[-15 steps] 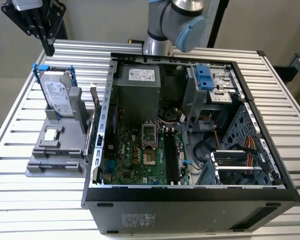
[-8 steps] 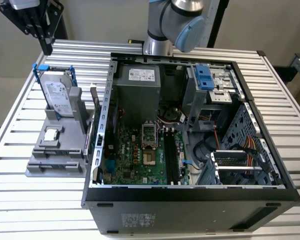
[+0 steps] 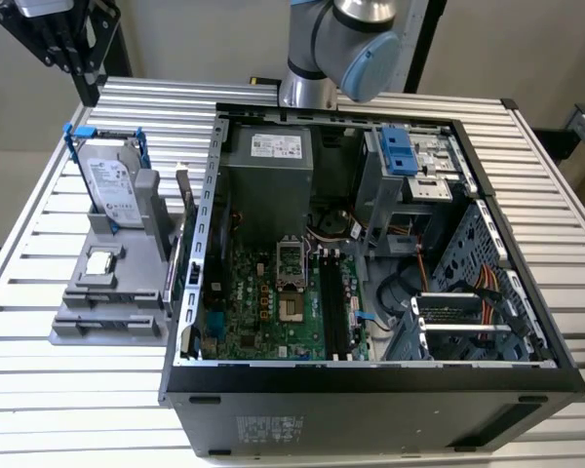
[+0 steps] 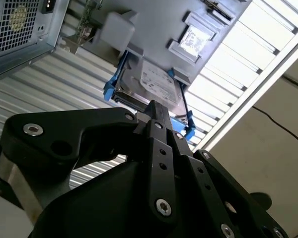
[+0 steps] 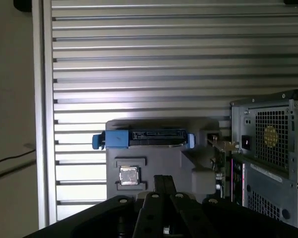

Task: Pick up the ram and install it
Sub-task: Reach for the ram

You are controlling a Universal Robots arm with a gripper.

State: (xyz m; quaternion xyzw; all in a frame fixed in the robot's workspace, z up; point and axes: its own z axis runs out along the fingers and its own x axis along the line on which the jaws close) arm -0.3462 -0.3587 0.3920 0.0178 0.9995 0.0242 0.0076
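Observation:
An expansion card is standing on edge in the grey holder (image 3: 112, 317), between the holder's block and the open computer case (image 3: 370, 385). It appears edge-on in the first wrist view (image 5: 221, 148) and as a green-gold strip in the second wrist view (image 4: 84, 29). My black gripper (image 3: 86, 83) hangs high at the exterior view's far left, well above and behind the holder. In both wrist views its fingers (image 4: 156, 111) (image 5: 164, 184) are pressed together with nothing between them. Black memory slots (image 3: 333, 304) lie on the motherboard inside the case.
A silver hard drive in a blue bracket (image 3: 109, 185) stands upright in the holder, and a small square silver chip (image 3: 101, 261) lies in front of it. The case holds a grey power supply (image 3: 268, 185), a blue-tabbed drive cage (image 3: 400, 161) and loose cables. The slatted metal table (image 3: 39, 390) runs all around.

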